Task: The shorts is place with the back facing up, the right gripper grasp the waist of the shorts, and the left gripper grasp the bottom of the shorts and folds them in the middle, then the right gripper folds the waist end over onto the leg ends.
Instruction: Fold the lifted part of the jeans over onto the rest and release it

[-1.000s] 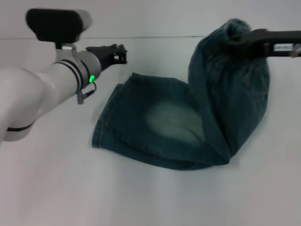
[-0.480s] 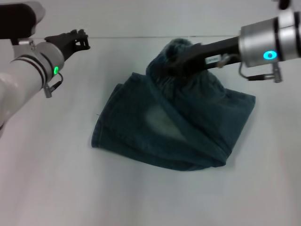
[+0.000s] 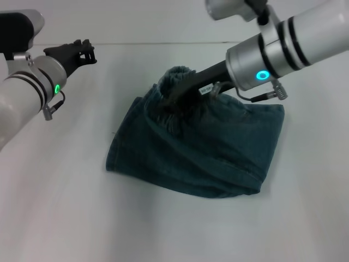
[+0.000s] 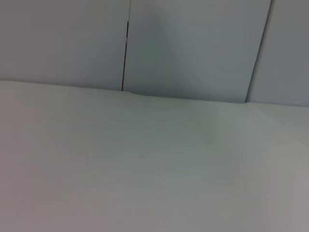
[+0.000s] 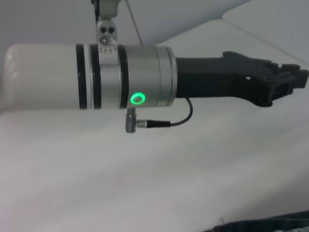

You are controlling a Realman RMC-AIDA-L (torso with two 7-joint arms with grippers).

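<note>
The blue denim shorts (image 3: 218, 155) lie doubled over on the white table (image 3: 180, 229). My right gripper (image 3: 170, 101) is shut on the ruffled waist (image 3: 179, 73) and holds it low over the left half of the garment, near the far end of the leg ends (image 3: 117, 150). A fold runs along the right side. The left gripper (image 3: 83, 51) hangs nearly closed and holds nothing at the far left, well clear of the shorts. It also shows in the right wrist view as the left gripper (image 5: 285, 82). A dark strip of the shorts (image 5: 260, 226) shows there too.
The left wrist view shows only bare table (image 4: 145, 164) and a panelled back wall (image 4: 193, 48). The table's far edge (image 3: 163, 42) runs just behind the shorts.
My right gripper has carried the waist leftward and downward over the lower layer, covering the pale faded patch. The left arm has drawn back a little to the left.
</note>
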